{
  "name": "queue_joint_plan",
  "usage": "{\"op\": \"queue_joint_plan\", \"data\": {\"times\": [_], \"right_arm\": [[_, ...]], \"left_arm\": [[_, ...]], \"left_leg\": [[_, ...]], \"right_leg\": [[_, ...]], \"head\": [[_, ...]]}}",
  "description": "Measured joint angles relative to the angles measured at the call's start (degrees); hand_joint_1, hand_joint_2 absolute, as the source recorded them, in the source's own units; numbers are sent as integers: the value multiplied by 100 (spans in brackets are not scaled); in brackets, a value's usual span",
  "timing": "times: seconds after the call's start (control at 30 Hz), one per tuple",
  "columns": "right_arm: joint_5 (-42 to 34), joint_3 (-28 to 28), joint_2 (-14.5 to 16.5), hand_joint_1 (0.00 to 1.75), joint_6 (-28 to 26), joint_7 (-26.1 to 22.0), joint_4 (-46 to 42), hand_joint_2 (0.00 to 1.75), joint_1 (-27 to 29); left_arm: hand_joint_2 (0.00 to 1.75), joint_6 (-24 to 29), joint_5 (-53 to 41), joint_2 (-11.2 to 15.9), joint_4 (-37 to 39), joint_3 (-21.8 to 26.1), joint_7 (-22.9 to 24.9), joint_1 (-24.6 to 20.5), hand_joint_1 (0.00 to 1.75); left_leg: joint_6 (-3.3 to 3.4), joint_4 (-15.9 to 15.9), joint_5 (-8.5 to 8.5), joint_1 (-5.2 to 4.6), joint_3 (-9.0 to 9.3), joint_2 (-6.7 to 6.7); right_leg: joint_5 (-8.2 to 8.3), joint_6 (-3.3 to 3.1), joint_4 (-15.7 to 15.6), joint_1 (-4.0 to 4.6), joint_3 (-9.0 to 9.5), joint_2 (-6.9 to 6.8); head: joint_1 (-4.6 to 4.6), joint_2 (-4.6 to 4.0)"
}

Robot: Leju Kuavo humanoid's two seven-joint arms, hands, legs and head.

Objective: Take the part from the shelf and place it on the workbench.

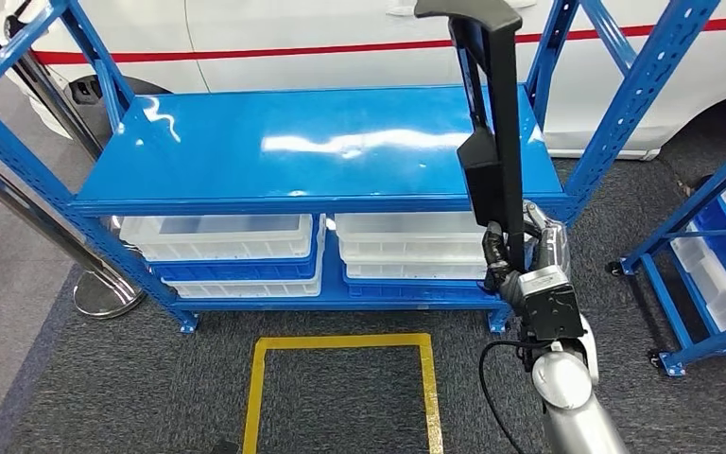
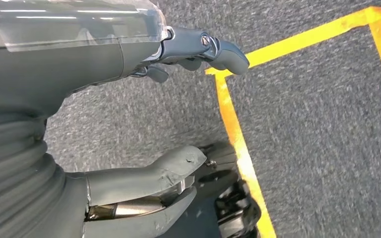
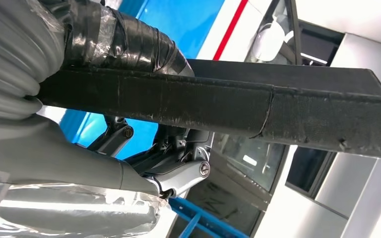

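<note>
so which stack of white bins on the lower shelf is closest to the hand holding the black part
The right-hand stack of white bins: the right hand, gripping the long black part, is just beside its right end. The left-hand stack sits further off.

One long black bar-shaped part (image 1: 492, 123) stands upright in the right hand (image 1: 527, 260), with one glossy blue metal shelf rack (image 1: 312, 142) behind it, four translucent white plastic bins (image 1: 217, 236) left of that hand, and one yellow tape square (image 1: 340, 378) below-left.

White bins (image 1: 217, 236) under rack, yellow floor square (image 1: 340, 342).
</note>
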Motion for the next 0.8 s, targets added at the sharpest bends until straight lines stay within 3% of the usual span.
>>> {"op": "queue_joint_plan", "data": {"times": [0.07, 0.1, 0.17, 0.23, 0.3, 0.4, 0.43, 0.47, 0.53, 0.57, 0.6, 0.63, 0.7, 0.77, 0.8], "right_arm": [[1, 0, 0, 175, 0, 0, -1, 175, 4], [1, 0, 0, 175, 1, 0, -1, 175, 5], [1, 0, -1, 175, 2, 0, -1, 175, 4], [1, 0, -1, 175, 2, 0, -14, 175, 3], [1, 1, 0, 175, 3, 0, -29, 175, 1], [1, 0, -1, 175, 3, 2, -31, 175, 18], [1, -3, -3, 175, 3, 3, -30, 175, 25], [1, -5, -5, 175, 3, 4, -29, 175, 31], [0, -8, -8, 175, 4, 4, -28, 175, 35], [-2, -9, -9, 175, 6, 4, -27, 175, 38], [-5, -11, -11, 175, 7, 4, -26, 175, 41], [-8, -13, -13, 175, 8, 4, -25, 175, 43], [-13, -17, -14, 175, 8, 4, -26, 175, 41], [-14, -18, -13, 175, 10, 3, -31, 175, 35], [-15, -19, -13, 175, 10, 2, -34, 175, 33]], "left_arm": [[175, -2, -2, -2, 0, 3, 0, 0, 0], [175, -5, -2, -3, 0, 4, 0, 1, 0], [175, -13, -3, -4, 0, 5, 0, -4, 0], [175, -13, -6, -5, -1, 6, 0, -25, 0], [175, -7, -9, -5, -2, 10, 1, -39, 0], [175, -3, -9, -2, -2, 17, 2, -29, 0], [175, -3, -9, -1, -2, 19, 3, -26, 0], [175, -3, -10, -1, -2, 20, 5, -26, 0], [175, -3, -15, 1, -2, 22, 10, -32, 0], [175, -4, -20, 0, -2, 24, 13, -34, 0], [175, -5, -25, -1, -2, 24, 15, -33, 0], [175, -7, -28, -3, -2, 25, 17, -30, 0], [175, -8, -36, -5, -2, 25, 19, -27, 0], [175, -7, -40, -5, -2, 26, 19, -29, 0], [175, -5, -41, -5, -2, 27, 19, -30, 0]], "left_leg": [[-42, 566, -344, 48, -109, 0], [-47, 666, -372, 65, -65, 1], [-18, 304, -193, 76, 306, -3], [39, -433, -51, 52, 839, -16], [94, -849, 10, -15, 1082, -32], [188, -1062, 213, -83, 1065, -21], [221, -1147, 306, -84, 1055, -6], [260, -1220, 398, -78, 1030, 9], [317, -1251, 522, -84, 911, 25], [332, -1234, 568, -91, 829, 28], [331, -1206, 610, -98, 741, 29], [327, -1169, 650, -103, 647, 30], [304, -1058, 712, -105, 461, 31], [266, -935, 753, -117, 314, 33], [243, -889, 774, -121, 276, 34]], "right_leg": [[84, -6, 1, 16, -104, -4], [127, 0, 2, 23, -158, -5], [211, 18, 3, 31, -255, -4], [292, 57, -13, 25, -312, -3], [385, 134, -70, -8, -319, -6], [511, 257, -195, -61, -321, -6], [424, 271, -156, -60, -348, -5], [230, 271, -9, -51, -402, -4], [-321, 243, 573, -24, -555, -3], [-500, 238, 879, -8, -608, -3], [-543, 236, 1070, 7, -599, -3], [-471, 233, 1101, 19, -513, -4], [-220, 217, 652, 31, -87, -11], [-204, 187, 38, 61, 341, -20], [-248, 171, -131, 76, 437, -20]], "head": [[1, 0], [1, 0], [1, 0], [2, 0], [2, 0], [2, 0], [3, 0], [4, 0], [5, 0], [4, 0], [5, 0], [5, 0], [5, 0], [4, 0], [5, 0]]}}
